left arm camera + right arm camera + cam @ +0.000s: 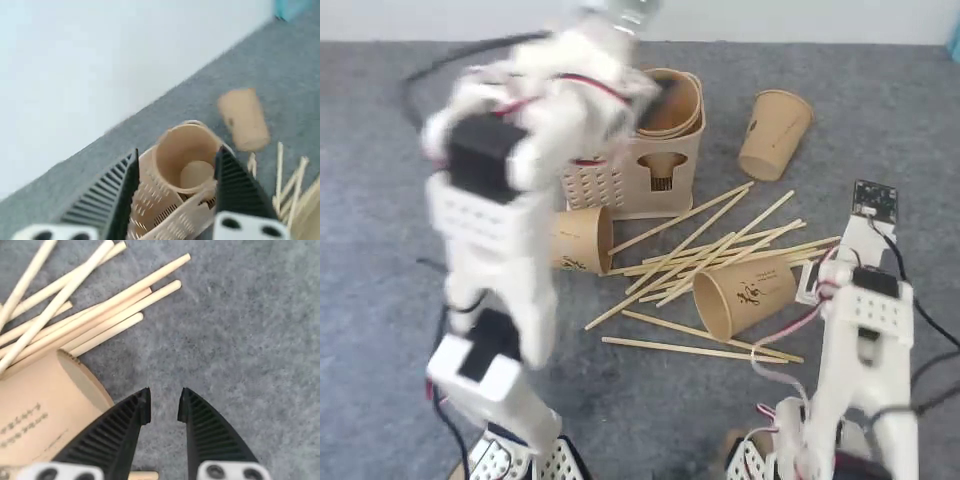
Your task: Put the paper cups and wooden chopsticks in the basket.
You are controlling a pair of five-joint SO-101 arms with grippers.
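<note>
Now, your left gripper (pixel 177 152): jaws spread, empty, above the basket (pixel 665 185), which holds nested paper cups (pixel 670 100). Right gripper (pixel 164 395): jaws barely parted, empty. Loose cups (pixel 745 295): three, lying on the carpet (pixel 380 300). Chopsticks (pixel 720 245): one scattered pile among them, too tangled to count.

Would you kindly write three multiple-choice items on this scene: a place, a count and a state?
1. Where is the left gripper? A) above the basket B) below it C) inside it
2. How many paper cups lie outside the basket? A) one B) three C) five
3. The cup beside the right gripper is: A) upright B) crushed C) on its side
1 A, its wrist view looks down on the basket; 2 B, three lie around it; 3 C, its mouth faces sideways.
</note>
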